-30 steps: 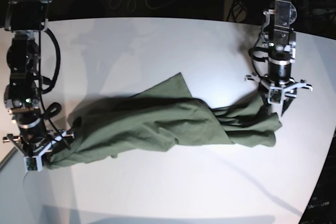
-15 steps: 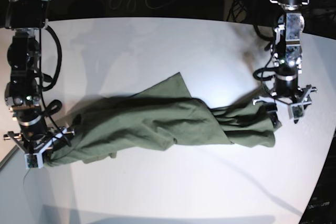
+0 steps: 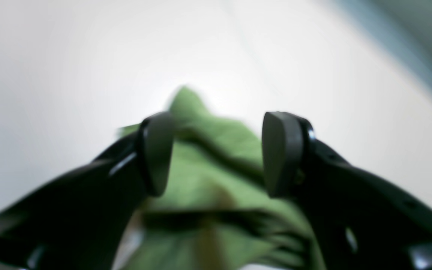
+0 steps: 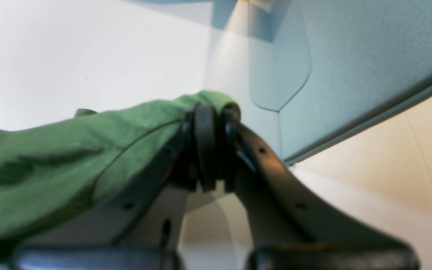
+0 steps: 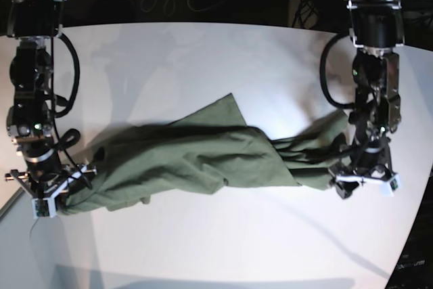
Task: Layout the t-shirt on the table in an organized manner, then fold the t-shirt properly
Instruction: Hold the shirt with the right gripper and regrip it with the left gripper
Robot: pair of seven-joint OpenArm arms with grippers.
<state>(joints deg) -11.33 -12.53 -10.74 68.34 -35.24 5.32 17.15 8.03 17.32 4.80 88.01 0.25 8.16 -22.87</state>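
Across the white table the t-shirt lay stretched in a long, twisted rope, bunched and creased, with one flap peaking toward the table's far edge. Nothing of it was spread flat yet, so laying out was the step in hand.

At the shirt's end nearest the table's curved rim, the right hand had its jaws pinched together on a fold of the cloth, the fabric wrapping over the fingertips.

At the shirt's opposite end, the left hand stood with its jaws well apart and nothing between them, the cloth lying blurred beneath the gap.

The risk, as I judged it, lay at that open hand: closing where it stood could catch several bunched layers at once, and pulling against the right hand's grip would then tighten the twist instead of opening the shirt. A shallow pinch might slip off altogether.
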